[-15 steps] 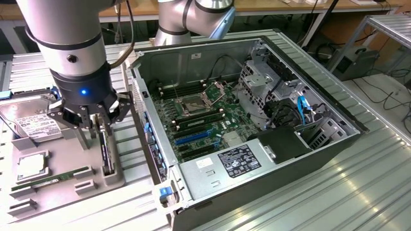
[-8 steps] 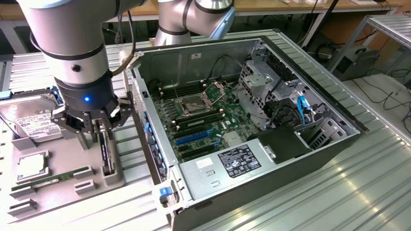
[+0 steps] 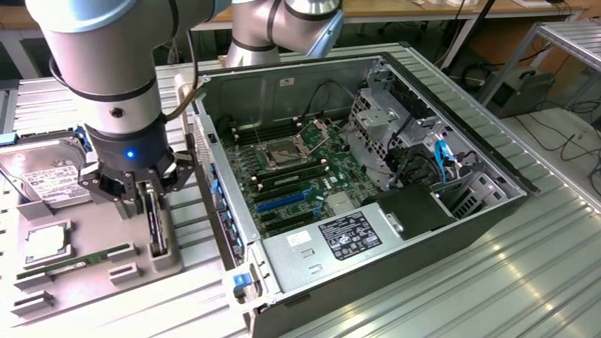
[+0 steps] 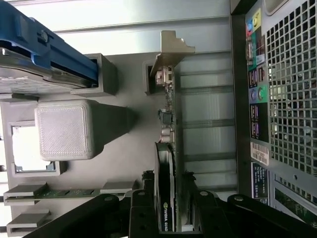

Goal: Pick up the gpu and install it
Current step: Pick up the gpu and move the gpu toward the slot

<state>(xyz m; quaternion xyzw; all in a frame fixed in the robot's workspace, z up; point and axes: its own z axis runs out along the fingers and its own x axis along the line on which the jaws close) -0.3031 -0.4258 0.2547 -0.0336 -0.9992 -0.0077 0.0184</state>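
The gpu [image 3: 156, 224] is a thin black card standing on edge in a slot of the grey holder tray [image 3: 94, 243], to the exterior view's left of the open computer case [image 3: 310, 274]. My gripper [image 3: 148, 193] is lowered over it, one finger on each side, and is not yet shut on the card. In the wrist view the gpu [image 4: 166, 191] runs between the fingers [image 4: 147, 186], and its silver end bracket [image 4: 171, 54] points away from me. Inside the case, the blue expansion slot [image 3: 281, 202] on the motherboard holds no card.
The holder tray also carries a silver hard drive [image 3: 42, 172], a processor [image 3: 45, 243] and a green memory stick [image 3: 75, 265]. The case's rear panel [image 4: 282, 99] stands close beside the gpu. A drive cage [image 3: 385, 120] and a silver power supply [image 3: 413, 211] sit inside the case.
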